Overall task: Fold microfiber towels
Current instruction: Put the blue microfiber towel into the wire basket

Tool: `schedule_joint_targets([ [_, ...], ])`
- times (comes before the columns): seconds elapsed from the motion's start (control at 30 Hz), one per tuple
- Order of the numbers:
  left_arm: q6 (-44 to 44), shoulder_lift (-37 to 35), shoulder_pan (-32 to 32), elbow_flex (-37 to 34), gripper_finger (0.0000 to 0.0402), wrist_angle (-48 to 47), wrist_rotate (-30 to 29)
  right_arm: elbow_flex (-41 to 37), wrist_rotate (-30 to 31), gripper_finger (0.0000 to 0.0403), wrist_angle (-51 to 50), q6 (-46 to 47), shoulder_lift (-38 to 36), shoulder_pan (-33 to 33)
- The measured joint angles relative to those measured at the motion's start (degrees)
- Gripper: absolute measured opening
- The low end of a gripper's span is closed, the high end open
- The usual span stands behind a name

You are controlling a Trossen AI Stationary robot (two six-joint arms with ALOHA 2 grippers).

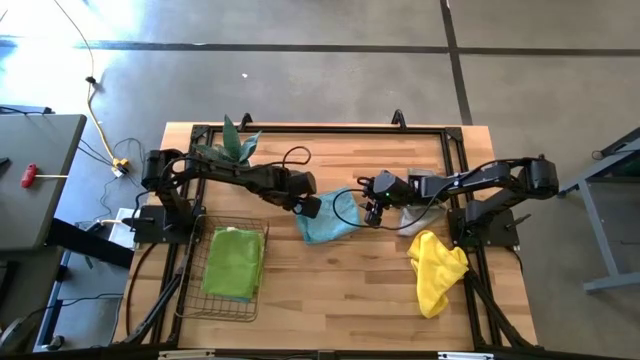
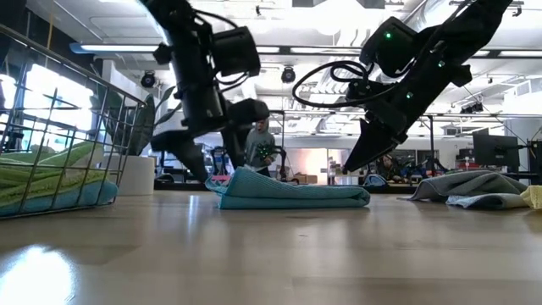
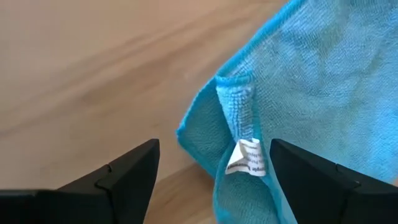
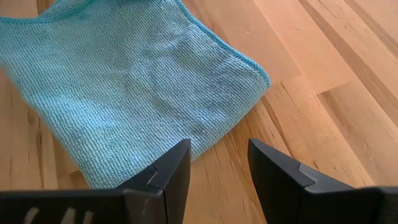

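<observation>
A teal towel (image 1: 325, 222) lies folded on the wooden table (image 1: 330, 290) between my two arms, in flat layers in the low view (image 2: 292, 191). My left gripper (image 1: 310, 207) hangs open over its left corner. The fingers stand on either side of the turned-up corner with a white tag (image 3: 245, 157), without touching it. My right gripper (image 1: 375, 215) is open above the towel's right edge (image 4: 205, 134), clear of it in the low view (image 2: 351, 163).
A dark wire basket (image 1: 232, 268) at the near left holds a folded lime green towel over a teal one (image 2: 51, 174). A pale grey towel (image 1: 415, 216) and a crumpled yellow towel (image 1: 437, 270) lie at the right. A potted plant (image 1: 232, 145) stands at the far left.
</observation>
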Motion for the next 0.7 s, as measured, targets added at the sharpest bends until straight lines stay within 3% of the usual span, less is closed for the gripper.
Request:
schedule_joint_targets([
  [0.33, -4.41, 0.54, -0.84, -7.95, 0.0298, 15.77, 1.08, 0.0, 0.0, 0.0154, 0.02, 0.0, 0.0, 0.0],
  [0.7, -4.69, 2.76, -3.04, -8.97, 0.0297, 28.46, 2.42, 0.0, 0.01, 0.0154, 0.02, -0.01, 0.02, -0.01],
])
